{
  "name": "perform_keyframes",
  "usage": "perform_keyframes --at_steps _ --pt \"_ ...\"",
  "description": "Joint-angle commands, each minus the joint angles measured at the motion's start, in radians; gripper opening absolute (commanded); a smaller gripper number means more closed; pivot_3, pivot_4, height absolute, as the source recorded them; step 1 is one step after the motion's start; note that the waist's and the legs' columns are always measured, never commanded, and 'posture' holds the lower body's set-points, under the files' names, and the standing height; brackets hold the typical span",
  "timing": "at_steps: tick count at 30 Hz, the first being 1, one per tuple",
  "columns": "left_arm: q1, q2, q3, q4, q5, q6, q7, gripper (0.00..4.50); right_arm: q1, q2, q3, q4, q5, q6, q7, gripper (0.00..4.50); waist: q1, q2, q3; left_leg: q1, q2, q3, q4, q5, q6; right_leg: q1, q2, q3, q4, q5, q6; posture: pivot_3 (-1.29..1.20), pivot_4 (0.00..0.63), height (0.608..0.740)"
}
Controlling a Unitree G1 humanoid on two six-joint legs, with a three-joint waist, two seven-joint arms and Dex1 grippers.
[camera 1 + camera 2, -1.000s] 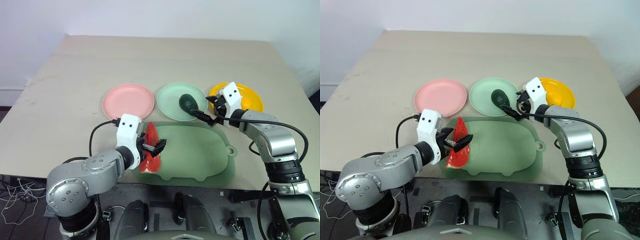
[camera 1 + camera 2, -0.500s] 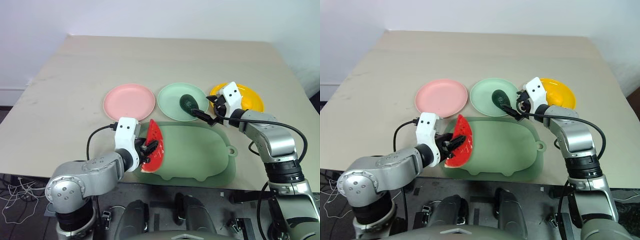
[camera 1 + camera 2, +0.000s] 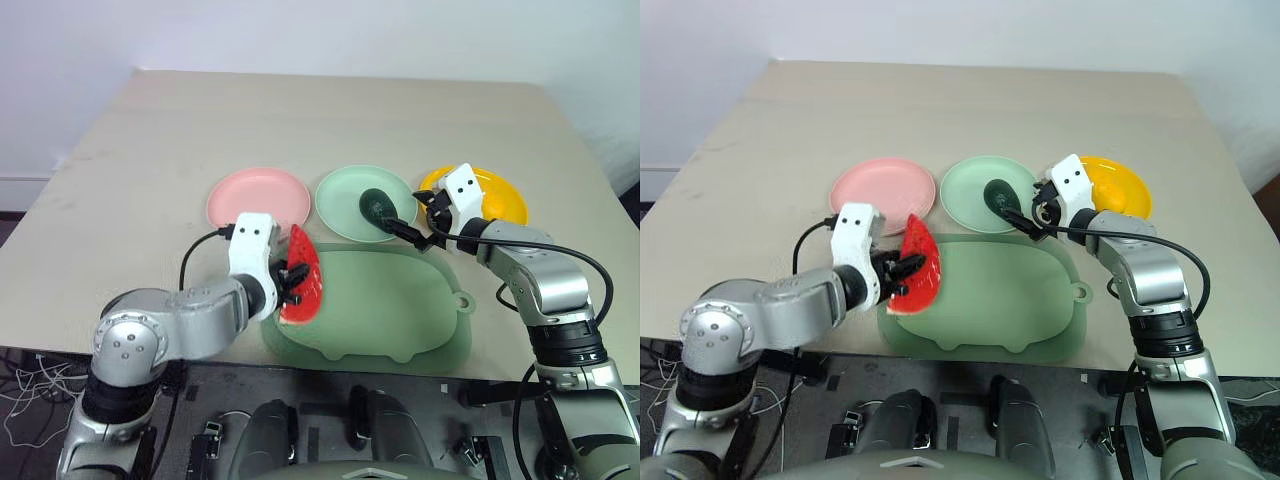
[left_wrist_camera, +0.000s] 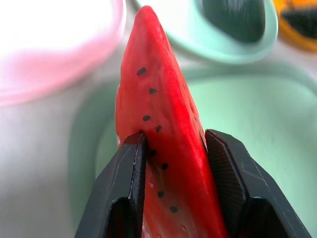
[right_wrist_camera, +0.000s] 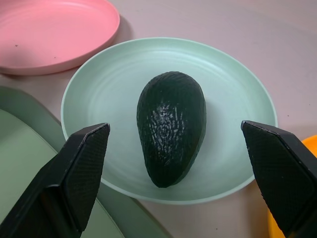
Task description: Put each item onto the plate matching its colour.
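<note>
Red watermelon wedge [image 3: 302, 275] hangs pinched in the left gripper [image 3: 292, 281] over the green mat [image 3: 380, 300], lifted nearer the pink plate [image 3: 250, 195] than a second ago; three plates, pink, mint [image 3: 345, 195] and yellow [image 3: 500, 200], line up beyond.

Left wrist: both fingers [image 4: 124, 198] clamp the wedge's flanks.

Right wrist: the avocado [image 5: 171, 126] lies on the mint plate, centred ahead of the right gripper's [image 5: 181, 186] wide-spread jaws, untouched.

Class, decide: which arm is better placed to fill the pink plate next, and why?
Left. Its gripper is shut on the watermelon wedge beside the pink plate; the right gripper is open over the avocado.
</note>
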Motion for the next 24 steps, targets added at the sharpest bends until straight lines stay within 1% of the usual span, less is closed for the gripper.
perform_keyframes --at_steps 1,4,6,7,9,14,16,18,19,20,23,24 --pt "-0.074 0.025 0.011 -0.002 0.029 -0.053 -0.047 1.54 -0.022 0.003 -0.029 -0.023 -0.005 -0.022 -0.005 4.50 0.000 0.000 0.000 0.000 0.000 0.000 0.000 0.000 0.000 0.000 0.000 0.000 0.000 0.000 0.000 0.00 0.150 0.740" --pt "-0.155 0.052 0.018 0.068 0.124 -0.059 -0.101 1.54 -0.022 0.004 -0.028 -0.022 -0.006 -0.024 -0.007 4.50 0.000 0.000 0.000 0.000 0.000 0.000 0.000 0.000 0.000 0.000 0.000 0.000 0.000 0.000 0.000 0.00 0.150 0.740" --pt "-0.202 0.070 0.001 0.170 0.253 -0.051 -0.148 1.54 -0.025 0.009 -0.028 -0.019 -0.005 -0.025 -0.010 4.50 0.000 0.000 0.000 0.000 -0.001 0.001 0.000 0.000 0.000 0.000 0.000 0.000 0.000 0.000 0.000 0.00 0.150 0.740" --pt "-0.230 0.083 -0.018 0.234 0.339 -0.055 -0.191 1.54 -0.028 0.013 -0.028 -0.018 -0.005 -0.026 -0.013 4.50 -0.001 0.000 0.000 0.000 -0.001 0.001 0.000 0.000 0.000 0.000 0.001 -0.001 0.000 0.000 0.000 0.00 0.150 0.740" --pt "-0.266 0.092 -0.042 0.313 0.459 -0.062 -0.259 1.54 -0.033 0.019 -0.027 -0.014 -0.005 -0.028 -0.016 4.50 -0.002 0.000 0.000 0.000 -0.001 0.003 -0.001 0.000 0.000 0.000 0.001 -0.001 -0.001 0.000 0.000 0.00 0.150 0.740" --pt "-0.362 0.014 -0.051 0.562 0.691 -0.136 -0.430 1.54 -0.032 0.025 -0.028 -0.018 -0.007 -0.031 -0.024 4.50 -0.001 0.000 0.000 -0.002 -0.001 0.004 -0.001 0.001 -0.001 -0.002 0.001 -0.001 -0.001 0.000 0.000 0.00 0.150 0.740" --pt "-0.384 -0.013 -0.051 0.628 0.767 -0.154 -0.486 1.54 -0.027 0.026 -0.033 -0.029 -0.006 -0.029 -0.030 4.50 0.001 0.000 0.000 -0.002 -0.001 0.003 -0.001 0.001 -0.001 -0.002 0.001 -0.001 -0.001 0.000 0.001 0.00 0.150 0.740" --pt "-0.384 -0.036 -0.036 0.646 0.814 -0.153 -0.527 2.25 -0.015 0.020 -0.041 -0.042 -0.005 -0.025 -0.036 4.50 -0.002 0.000 0.000 -0.003 -0.001 0.004 -0.001 0.001 -0.001 -0.002 0.001 -0.002 -0.001 0.000 0.001 0.00 0.150 0.740" --pt "-0.381 -0.046 -0.027 0.643 0.832 -0.148 -0.542 2.47 -0.009 0.017 -0.044 -0.048 -0.004 -0.023 -0.038 4.50 -0.002 0.000 0.000 -0.003 0.000 0.004 -0.001 0.001 -0.001 -0.002 0.001 -0.002 -0.001 0.000 0.001 0.00 0.150 0.740" --pt "-0.377 -0.054 -0.019 0.637 0.850 -0.141 -0.556 2.82 -0.004 0.014 -0.048 -0.052 -0.003 -0.020 -0.039 4.50 -0.002 0.000 0.001 -0.003 0.000 0.004 -0.001 0.001 -0.001 -0.002 0.001 -0.002 -0.001 0.000 0.001 0.00 0.150 0.740" --pt "-0.355 -0.067 0.016 0.591 0.878 -0.114 -0.589 3.90 0.012 0.007 -0.056 -0.063 -0.001 -0.015 -0.043 4.50 -0.003 0.000 0.001 -0.003 0.000 0.004 -0.001 0.001 -0.001 -0.002 0.001 -0.002 -0.001 0.000 0.001 0.00 0.150 0.740" --pt "-0.347 -0.070 0.037 0.570 0.880 -0.107 -0.593 4.17 0.019 0.006 -0.056 -0.066 -0.001 -0.015 -0.043 4.50 -0.004 0.000 0.001 -0.003 0.001 0.004 -0.001 0.001 -0.001 -0.002 0.001 -0.002 -0.001 0.000 0.001 0.00 0.150 0.740"
